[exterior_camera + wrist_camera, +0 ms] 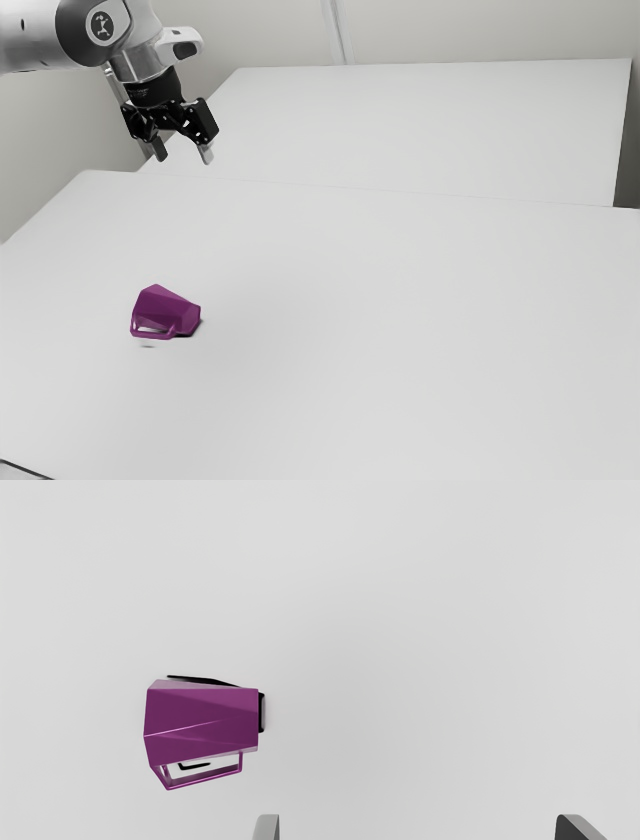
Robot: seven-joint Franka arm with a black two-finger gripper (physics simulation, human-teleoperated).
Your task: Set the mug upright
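The jaws stand wide apart, gripping nothing, above the counter (400, 330). The purple mug (165, 311) lies on its side on the counter, well apart from them.

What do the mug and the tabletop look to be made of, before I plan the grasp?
Mug: probably glazed ceramic or hard plastic, with a smooth, slightly glossy purple finish; crisp facets and thin bright lines along its edges suggest it, but the look can't settle which.

Tabletop: perhaps laminate or painted board, matte and plain white, with no grain or sharp reflections.
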